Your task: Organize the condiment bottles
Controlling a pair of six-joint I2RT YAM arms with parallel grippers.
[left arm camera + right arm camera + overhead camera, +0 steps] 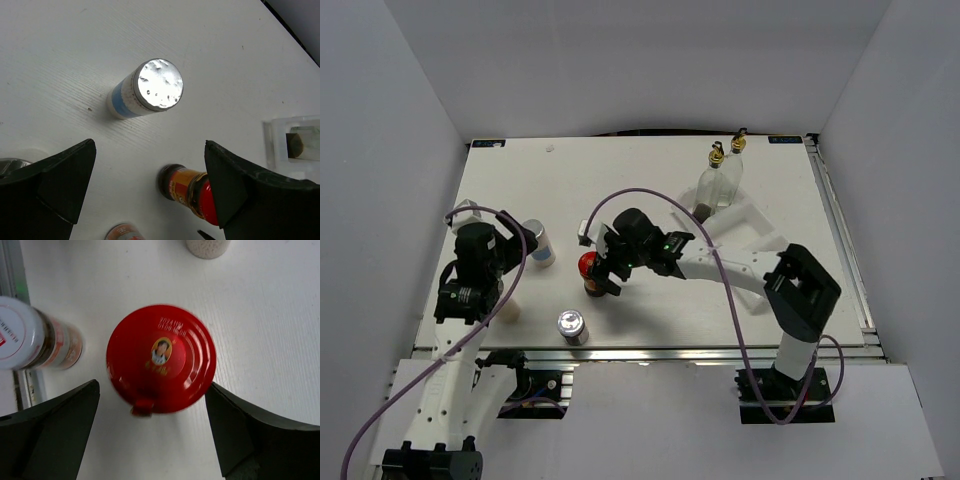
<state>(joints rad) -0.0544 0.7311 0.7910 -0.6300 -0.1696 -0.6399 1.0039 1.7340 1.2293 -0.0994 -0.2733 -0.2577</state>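
The red-lidded dark jar (589, 270) stands upright mid-table. My right gripper (608, 272) hovers over it, open and empty; in the right wrist view the red lid (161, 357) lies just ahead of the open jaws (152, 437). A blue-labelled silver-lidded shaker (538, 243) stands to its left, ahead of my open, empty left gripper (517, 243). It shows upright in the left wrist view (150, 90), with the jar (190, 192) nearer the jaws (150, 185). A second silver-lidded shaker (571, 326) stands near the front edge. Two glass bottles with gold pourers (717, 182) stand at the back right.
A white tray (757, 224) lies at the right under my right arm; its corner shows in the left wrist view (295, 145). A cream object (508, 308) sits by my left arm, partly hidden. The table's front rail (650, 352) runs just beyond the near shaker.
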